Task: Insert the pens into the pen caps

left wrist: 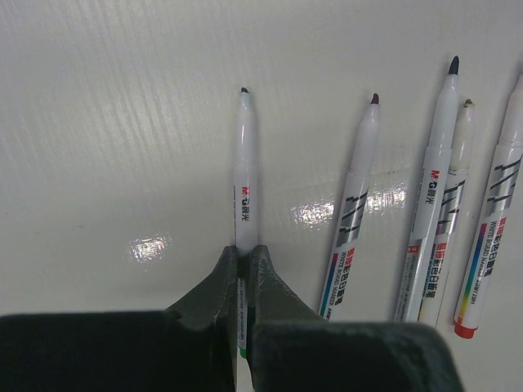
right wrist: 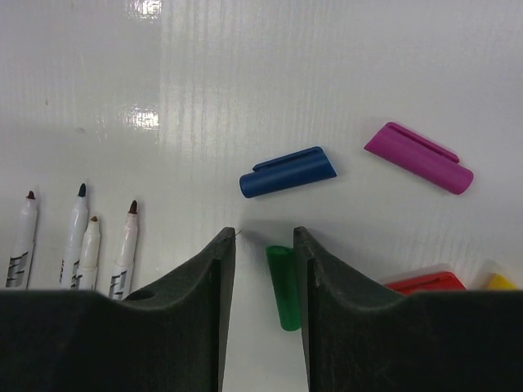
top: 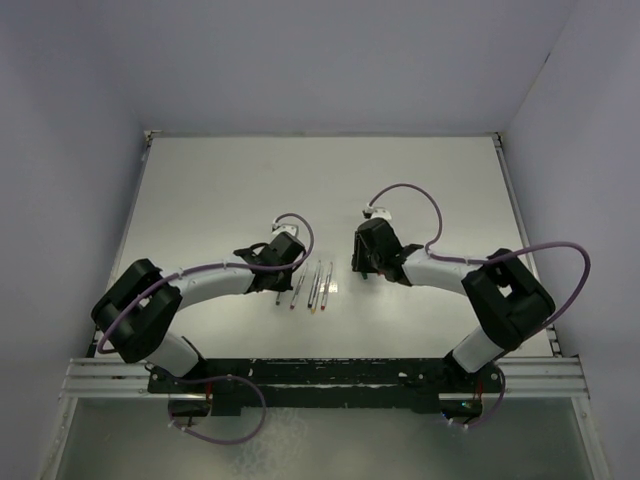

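Left claw — clamped tight on one pen, tip pointing away. Four other pens lie beside it on the bench.
Right claw — half parted, astride the green cap, not pinching it.
Handling advice: centre the cap between the jaws, close squarely, and leave its mouth clear for the pen tip.

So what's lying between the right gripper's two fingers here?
The green pen cap, lying on the table between the open fingers of the right gripper, nearer the finger on the picture's right. The right wrist view shows it.
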